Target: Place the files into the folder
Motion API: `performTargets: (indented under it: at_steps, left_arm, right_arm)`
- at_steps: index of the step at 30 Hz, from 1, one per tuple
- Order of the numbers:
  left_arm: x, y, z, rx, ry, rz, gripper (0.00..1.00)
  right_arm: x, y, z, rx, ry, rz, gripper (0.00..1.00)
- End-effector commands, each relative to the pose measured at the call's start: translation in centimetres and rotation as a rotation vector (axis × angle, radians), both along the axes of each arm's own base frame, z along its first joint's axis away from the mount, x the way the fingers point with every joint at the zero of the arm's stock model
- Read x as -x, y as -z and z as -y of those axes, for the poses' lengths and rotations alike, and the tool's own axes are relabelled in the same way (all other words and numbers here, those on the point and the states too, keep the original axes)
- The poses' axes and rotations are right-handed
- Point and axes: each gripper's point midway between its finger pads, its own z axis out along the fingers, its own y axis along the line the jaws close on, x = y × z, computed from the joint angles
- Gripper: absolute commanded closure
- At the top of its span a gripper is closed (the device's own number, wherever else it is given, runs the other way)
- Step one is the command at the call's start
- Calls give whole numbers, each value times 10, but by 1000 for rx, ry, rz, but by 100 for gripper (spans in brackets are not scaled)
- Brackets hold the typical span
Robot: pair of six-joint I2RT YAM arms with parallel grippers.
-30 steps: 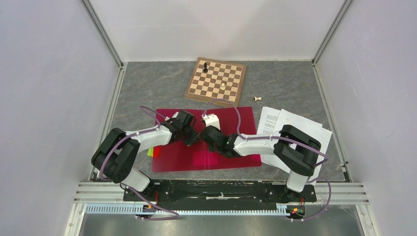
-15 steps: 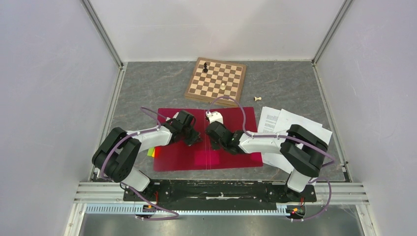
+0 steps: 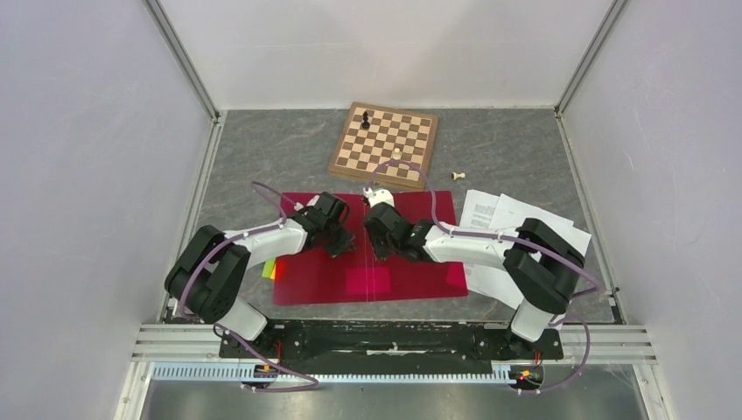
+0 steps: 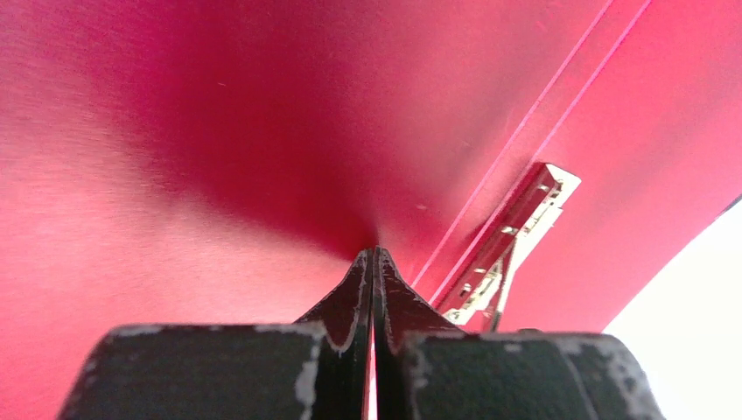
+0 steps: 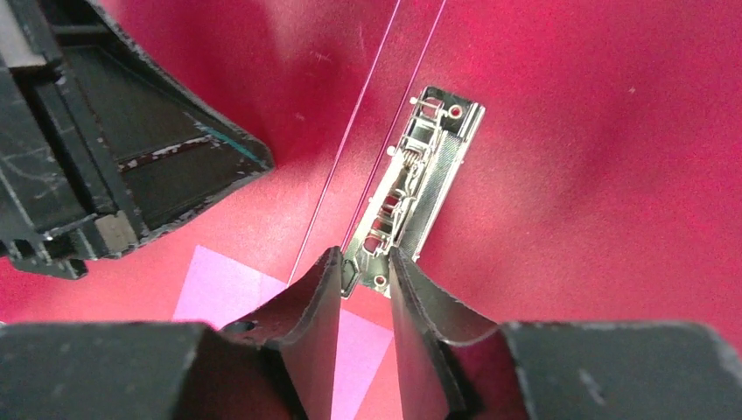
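Note:
The red folder [image 3: 315, 282] lies open and flat at the table's middle, its metal clip [image 5: 411, 184] beside the spine. The clip also shows in the left wrist view [image 4: 512, 245]. My left gripper [image 3: 343, 251] is shut, its tips [image 4: 374, 255] pressed down on the folder's left half [image 4: 175, 175]. My right gripper [image 3: 378, 253] points down over the spine. It is narrowly open [image 5: 360, 262], with the clip's near end between its tips. The files [image 3: 486, 214], white sheets, some with printed text, lie right of the folder, partly under my right arm.
A wooden chessboard [image 3: 385, 144] with a few pieces stands at the back. A loose pale chess piece [image 3: 458, 176] lies right of it. A pink patch [image 3: 359, 280] marks the folder's near middle. Coloured tabs [image 3: 269, 269] stick out at its left edge. Metal frame walls enclose the table.
My right gripper has moved away from the near edge along the folder's spine, up to the clip. My left gripper has shifted slightly toward the far side and stays pressed on the folder.

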Motion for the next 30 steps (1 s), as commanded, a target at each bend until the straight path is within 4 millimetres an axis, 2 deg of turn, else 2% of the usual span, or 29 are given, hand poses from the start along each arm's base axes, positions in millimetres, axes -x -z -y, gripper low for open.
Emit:
performTargets:
  at_steps: [1, 6, 8, 11, 16, 20, 25, 30]
  left_arm:
    - [34, 26, -72, -349, 54, -113, 98]
    - [15, 1, -58, -312, 118, -31, 98]
    - [7, -10, -51, -296, 141, 2, 98]
    - [0, -23, -44, -274, 177, 41, 97]
    - [-10, -41, -32, -237, 226, 92, 94]
    - [-16, -57, -21, -201, 258, 132, 90]
    - [-22, -75, -18, -190, 272, 170, 88]
    - [-28, -96, -23, -216, 266, 218, 88]
  right_arm:
    - [-1, 8, 26, 107, -7, -53, 69]
    - [-26, -25, 18, 30, 14, -1, 59]
    - [-33, -37, 23, 12, 31, 25, 53]
    - [-36, -48, 36, -8, 56, 49, 52]
    - [-13, -39, 50, -52, 35, 28, 56]
    - [9, -24, 54, -103, 1, -13, 69]
    - [24, -24, 29, -193, -98, -34, 74]
    - [22, -28, 1, -261, -146, -58, 78]
